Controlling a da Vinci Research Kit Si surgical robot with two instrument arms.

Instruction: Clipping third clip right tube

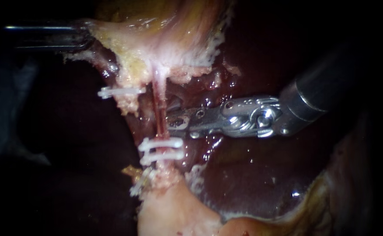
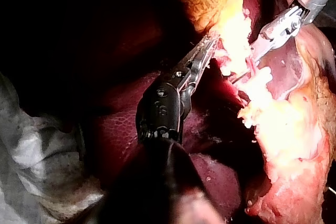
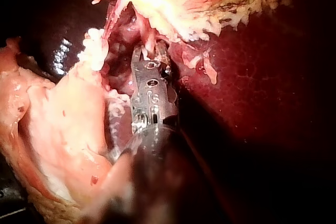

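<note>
Holding the gallbladder clamped in the jaws of your left instrument, lifted off the liver, stretches the right tube into a thin, bare red strand over the liver's surface; two white clips already cross its lower part. Your right instrument comes in from the side just above them, jaws narrowly apart with the tube in front of their tips; that spot looks chosen to leave a clear stretch of tube free, though no third clip shows yet.
</note>
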